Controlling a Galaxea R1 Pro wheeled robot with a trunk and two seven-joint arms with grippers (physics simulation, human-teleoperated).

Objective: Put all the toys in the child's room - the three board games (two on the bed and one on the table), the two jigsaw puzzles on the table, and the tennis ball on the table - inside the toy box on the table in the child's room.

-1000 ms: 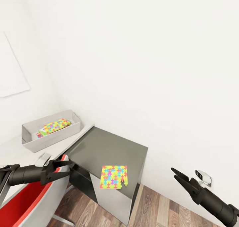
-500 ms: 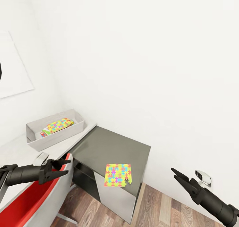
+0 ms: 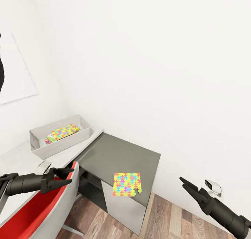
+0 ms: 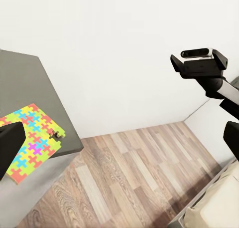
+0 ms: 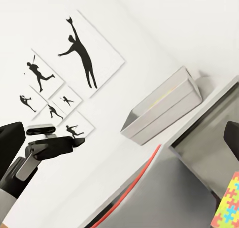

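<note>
Both sets of jaws stand spread and hold nothing: the left gripper (image 3: 64, 176) hangs over the red-seated chair (image 3: 42, 211) just short of the worktop (image 3: 115, 155), the right gripper (image 3: 188, 186) out over the wooden floor (image 3: 167, 221) past the worktop's dark end. One jigsaw puzzle (image 3: 127, 184) lies flat at that dark end's near corner. Well apart, on the light end against the wall, the toy box (image 3: 61, 137) holds another puzzle sheet (image 3: 65, 131) lying on a board game (image 3: 50, 139).
</note>
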